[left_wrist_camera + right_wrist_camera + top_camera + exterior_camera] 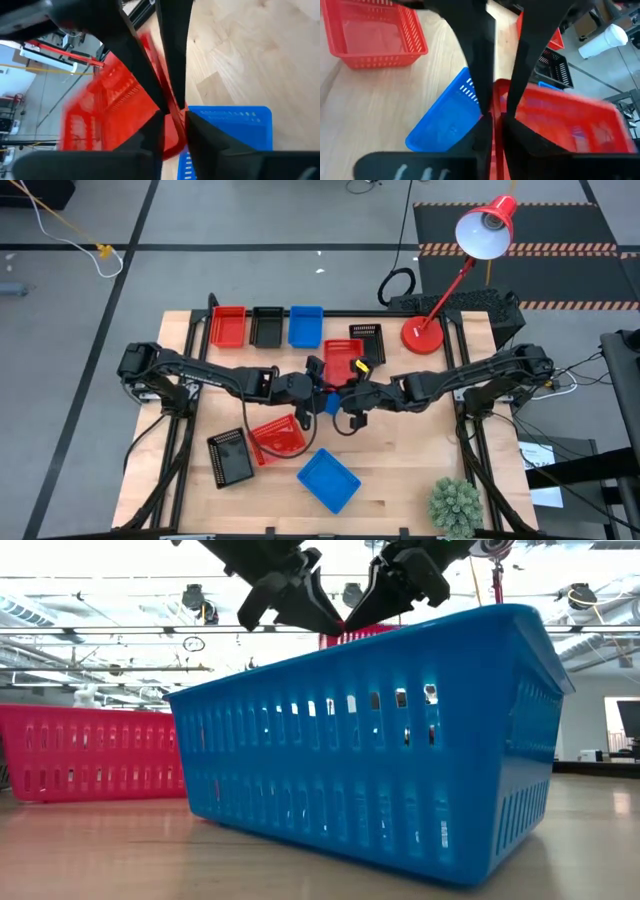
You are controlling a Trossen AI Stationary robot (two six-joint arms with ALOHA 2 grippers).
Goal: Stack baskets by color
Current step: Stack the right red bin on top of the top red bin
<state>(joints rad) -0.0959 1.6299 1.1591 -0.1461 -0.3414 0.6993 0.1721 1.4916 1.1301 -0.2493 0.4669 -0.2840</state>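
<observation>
Both claws meet mid-tabletop, on the left-arm side of the red lamp (422, 335) and a little nearer the front edge than its base. The left claw (175, 112) is pinched narrow on one wall of the lifted red basket (343, 356); you can see the red mesh squeezed between its dark fingers. The right claw (492, 117) has the same rim, fingers narrow, the red wall caught in the slim gap between them. So that basket hangs off the tabletop (420, 450), shared between two arms!

Directly under it lies a blue basket (450, 120), flat on the wood. Beside the lamp base, a black basket (367, 340) sits just behind the lifted one. Farther from the lamp, along the back edge, stand a row of three: back blue basket (305, 326), back black basket (266, 326), back red basket (228, 326), side by side.

Towards the front, well away from the lamp, a front red basket (278, 440) touches a front black basket (230, 456), both skewed, and a front blue basket (328, 480) sits apart, nearest the edge.
</observation>
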